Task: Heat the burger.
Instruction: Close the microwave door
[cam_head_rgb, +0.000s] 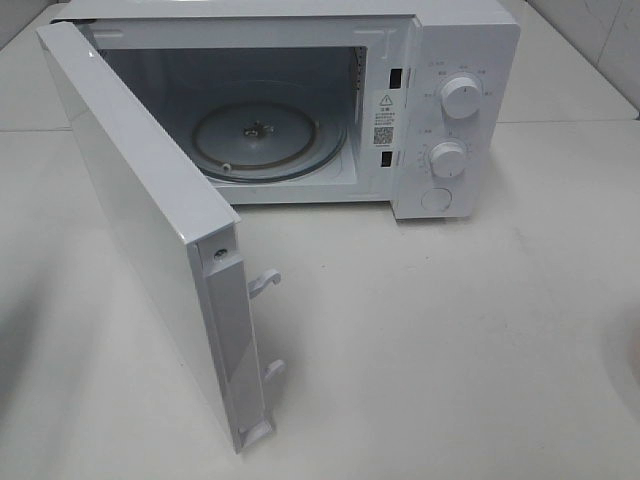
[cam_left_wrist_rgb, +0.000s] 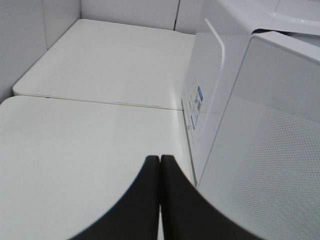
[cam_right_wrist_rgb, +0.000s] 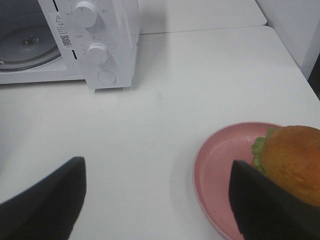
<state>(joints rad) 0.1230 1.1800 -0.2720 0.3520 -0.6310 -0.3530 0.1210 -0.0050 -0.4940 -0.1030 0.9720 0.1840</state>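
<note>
- High view: microwave stood with door swung wide, turntable bare; no arms or burger in sight.
- Left wrist view: left gripper pressed shut on nothing, beside the door's outer face.
- Right wrist view: right gripper gaped wide, empty; burger sat on pink plate just off one finger, so right arm nearer.

Left gripper pressed closed — right gripper spread wide.
</note>
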